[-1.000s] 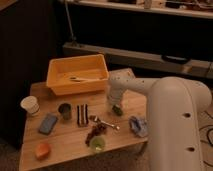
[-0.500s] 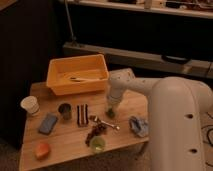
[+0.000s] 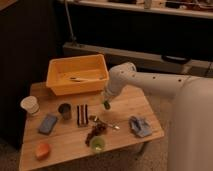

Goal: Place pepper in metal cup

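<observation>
Camera view has the hand (image 3: 106, 101) clamped on the pepper (image 3: 106, 105), dangling it above the desk (image 3: 135, 107) well right of the metal cup (image 3: 64, 110), held high, I'd judge, to clear that cup's rim.

On my feed the wooden table (image 3: 134, 102) carries an orange bin (image 3: 56, 86) on its far left side, with a pale utensil (image 3: 82, 79) lying inside. A white paper cup (image 3: 30, 105) stands at the left edge. A blue sponge (image 3: 48, 123) lies nearer, and an orange lump (image 3: 42, 150) sits at the near left corner. A dark striped block (image 3: 82, 114) lies left of the gripper (image 3: 106, 103), which hangs over mid-table. Nearer sit a grape bunch (image 3: 95, 133) and a round green item (image 3: 97, 145). A crumpled blue cloth (image 3: 140, 126) lies to the right.
</observation>
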Controlling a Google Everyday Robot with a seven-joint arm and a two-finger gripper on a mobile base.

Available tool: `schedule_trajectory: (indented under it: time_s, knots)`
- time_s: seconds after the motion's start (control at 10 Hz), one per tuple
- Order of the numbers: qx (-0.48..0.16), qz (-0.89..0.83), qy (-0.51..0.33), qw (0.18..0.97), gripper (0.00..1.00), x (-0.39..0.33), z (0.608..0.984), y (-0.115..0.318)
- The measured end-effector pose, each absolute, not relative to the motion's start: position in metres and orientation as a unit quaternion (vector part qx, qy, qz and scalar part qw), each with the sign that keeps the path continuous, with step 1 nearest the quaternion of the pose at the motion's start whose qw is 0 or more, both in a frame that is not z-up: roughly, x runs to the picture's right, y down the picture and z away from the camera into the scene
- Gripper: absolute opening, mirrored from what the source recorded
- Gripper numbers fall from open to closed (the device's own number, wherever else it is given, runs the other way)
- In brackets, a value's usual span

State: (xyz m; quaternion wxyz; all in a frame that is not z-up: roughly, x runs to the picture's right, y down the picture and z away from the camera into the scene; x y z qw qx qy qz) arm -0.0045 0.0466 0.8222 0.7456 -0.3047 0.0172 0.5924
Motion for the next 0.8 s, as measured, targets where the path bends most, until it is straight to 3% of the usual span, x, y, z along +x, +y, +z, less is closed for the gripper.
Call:
schedule_trajectory:
  time_s: [0.4,0.8]
  knots:
    - [-0.326,0.564,-0.142,0.745,0.18,-0.074,0.766,-0.006]
    - [-0.390,0.487,-0.287,0.726,0.18,-0.142,0.742,0.000]
